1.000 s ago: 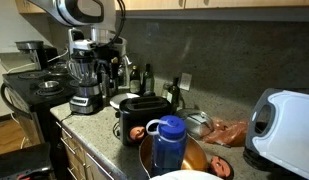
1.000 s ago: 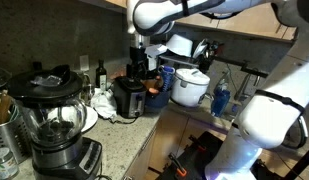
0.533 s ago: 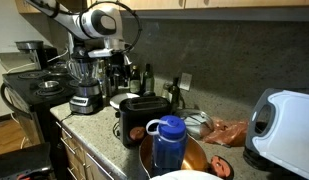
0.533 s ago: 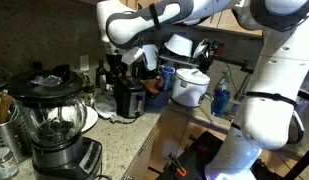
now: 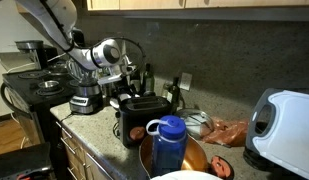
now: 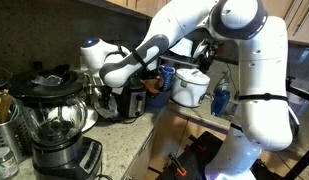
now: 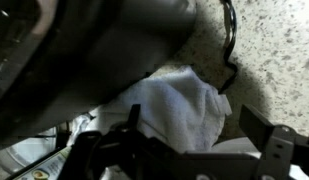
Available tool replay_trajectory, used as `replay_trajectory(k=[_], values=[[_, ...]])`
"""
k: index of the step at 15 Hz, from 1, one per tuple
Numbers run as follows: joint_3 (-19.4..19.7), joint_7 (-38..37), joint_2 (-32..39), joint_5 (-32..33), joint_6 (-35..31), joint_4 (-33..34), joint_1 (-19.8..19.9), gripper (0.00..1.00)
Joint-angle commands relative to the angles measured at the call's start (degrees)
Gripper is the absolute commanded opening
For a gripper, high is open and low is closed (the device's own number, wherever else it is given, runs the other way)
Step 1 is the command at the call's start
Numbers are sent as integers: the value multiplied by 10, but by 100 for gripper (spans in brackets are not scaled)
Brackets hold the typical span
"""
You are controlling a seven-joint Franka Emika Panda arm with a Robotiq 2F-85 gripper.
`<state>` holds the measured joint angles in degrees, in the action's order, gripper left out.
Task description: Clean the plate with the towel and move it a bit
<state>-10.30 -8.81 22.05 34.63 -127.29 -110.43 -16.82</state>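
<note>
A crumpled white towel (image 7: 179,108) lies on the speckled counter beside the black toaster (image 7: 94,50). My gripper (image 7: 199,135) hangs open just over it, one dark finger (image 7: 129,130) on each side, nothing held. A pale flat strip under the towel's near edge may be the plate (image 7: 237,144); most of it is hidden. In both exterior views the gripper (image 5: 121,92) (image 6: 100,96) hangs low beside the toaster (image 5: 142,118) (image 6: 129,98). White towel (image 6: 104,113) shows below it, and a bit of the plate's white rim (image 5: 116,101).
A blender (image 5: 86,85) (image 6: 54,125) stands close beside the arm. A black cable (image 7: 229,50) runs over the counter next to the towel. Bottles line the back wall (image 5: 147,78). A blue bottle (image 5: 169,145), an orange bowl (image 5: 199,158) and a white cooker (image 5: 182,174) (image 6: 191,87) stand further along.
The arm has swung down from high above the counter, bringing the gripper low beside the toaster over the towel. The jaws stayed open.
</note>
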Motion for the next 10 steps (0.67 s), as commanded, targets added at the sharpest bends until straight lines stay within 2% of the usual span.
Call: replay_trajectory(k=[1,4,5,6,8,10], values=[[39,-76,45,84,-62,11,-32,100],[61,-136,68,144,-87,17,-49,100],[65,-148,72,159,-85,19,-52,95],[67,-162,74,174,-84,20,-55,72],[67,-181,75,193,-78,21,-56,67],[66,-202,70,207,-78,17,-56,51]])
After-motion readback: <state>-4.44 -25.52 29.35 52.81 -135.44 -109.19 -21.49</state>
